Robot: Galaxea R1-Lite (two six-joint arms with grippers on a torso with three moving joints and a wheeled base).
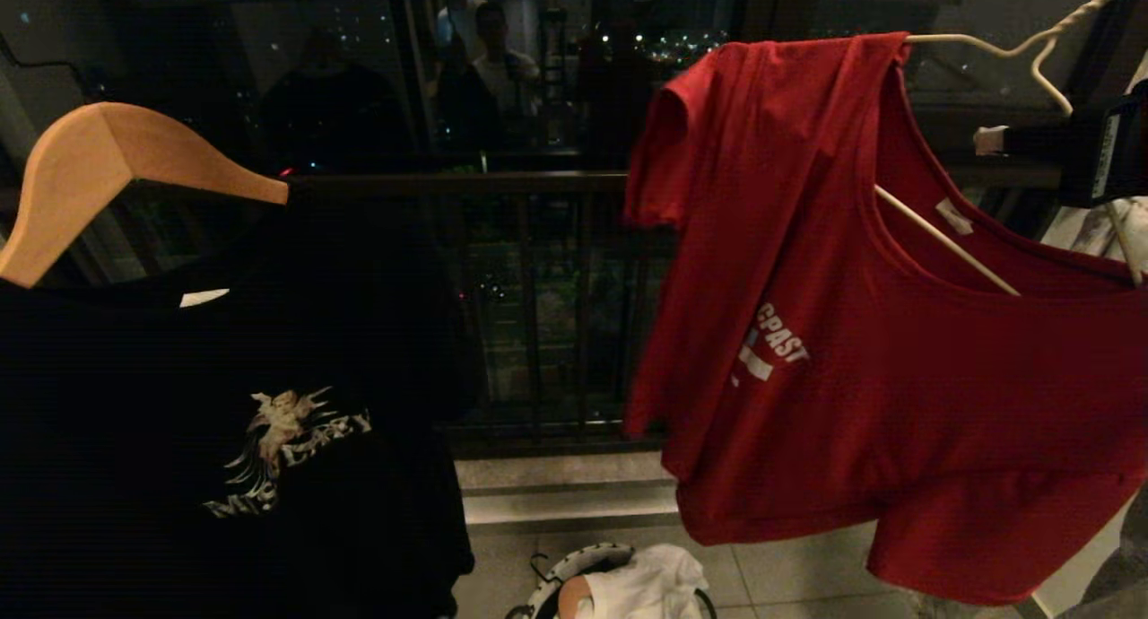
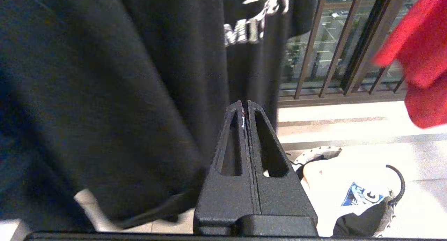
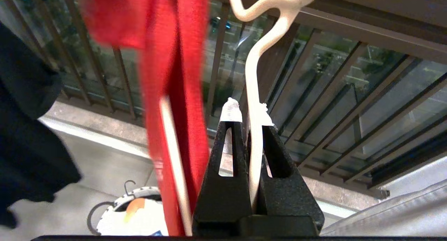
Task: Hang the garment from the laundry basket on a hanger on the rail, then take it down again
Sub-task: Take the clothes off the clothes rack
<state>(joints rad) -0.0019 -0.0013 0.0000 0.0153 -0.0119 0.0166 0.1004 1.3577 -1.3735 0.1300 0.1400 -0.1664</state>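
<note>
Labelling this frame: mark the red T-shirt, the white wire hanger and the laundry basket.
red T-shirt (image 1: 897, 404), head view, chest panel.
white wire hanger (image 3: 256, 94), right wrist view, wire above the fingers.
laundry basket (image 1: 574, 567), head view, patterned rim.

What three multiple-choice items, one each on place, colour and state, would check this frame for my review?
1. Where does the laundry basket stand?
A. on the floor below the shirts
B. on the rail
C. in the left gripper

2. What colour is the T-shirt on the white wire hanger?
A. black
B. red
C. white

3. What is the right gripper doing?
A. open, empty
B. shut on the red T-shirt's sleeve
C. shut on the white wire hanger

Answers: 1 A, it sits on the tiles; 2 B, the red T-shirt hangs there; 3 C, the wire runs between the closed fingers.
</note>
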